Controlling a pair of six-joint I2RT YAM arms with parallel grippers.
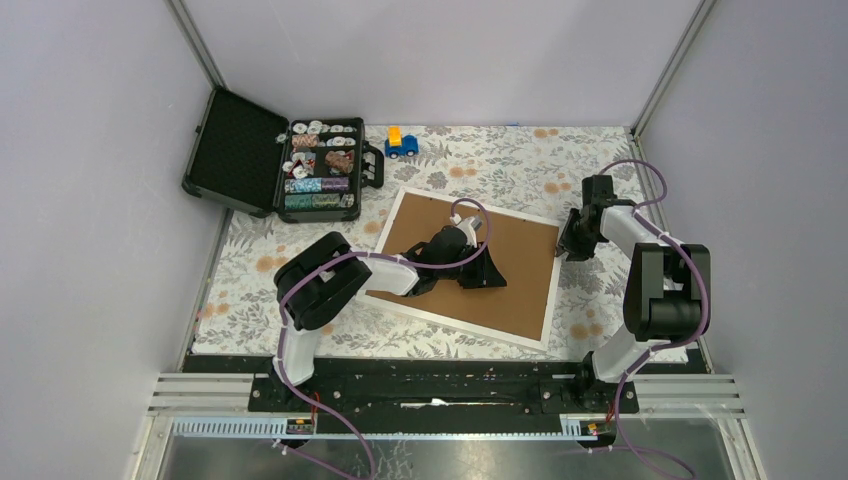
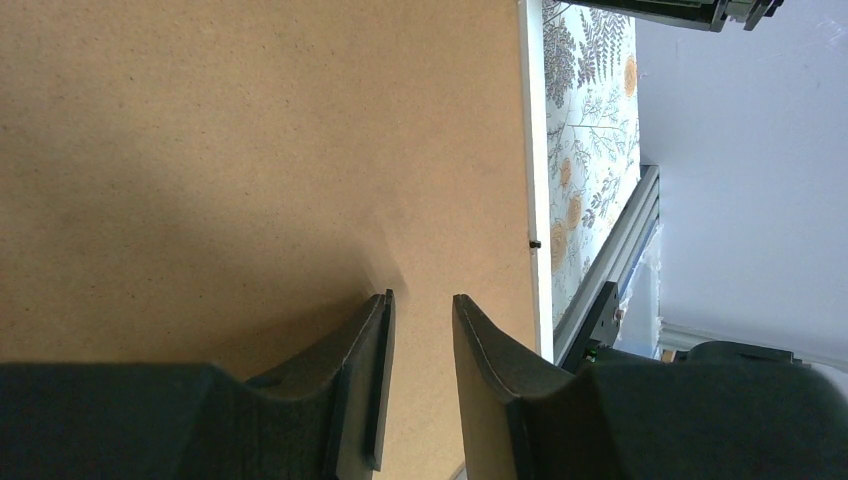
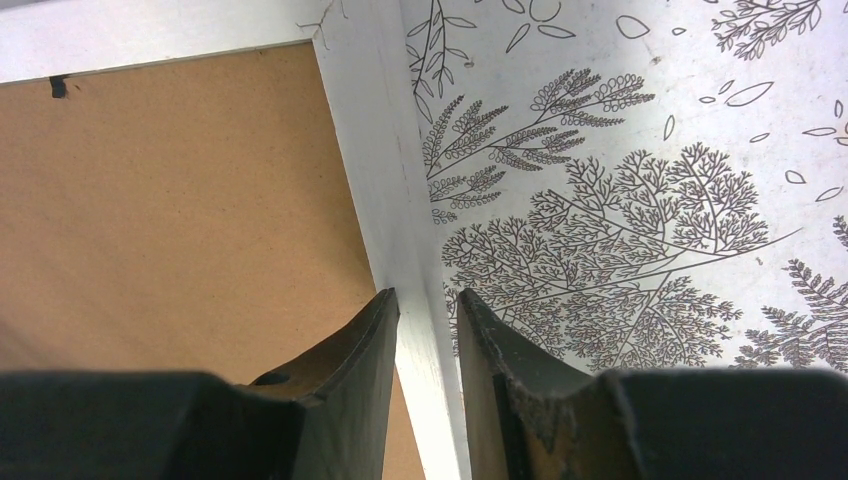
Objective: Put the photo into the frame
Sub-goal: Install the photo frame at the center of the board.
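The frame (image 1: 450,320) lies face down on the floral cloth, its brown back (image 1: 520,270) turned up inside the white moulding. The photo is hidden. My left gripper (image 1: 480,275) rests over the middle of that brown back (image 2: 250,150); in the left wrist view it (image 2: 420,297) stands open with nothing between its fingers, tips at the board. My right gripper (image 1: 568,245) is at the frame's right edge. In the right wrist view it (image 3: 428,293) straddles the white moulding (image 3: 370,130), one finger on the brown side and one on the cloth side, not yet shut on it.
An open black case (image 1: 235,150) holding several small patterned items (image 1: 320,170) stands at the back left. A blue and yellow toy car (image 1: 401,143) sits behind the frame. Grey walls close in the table on three sides.
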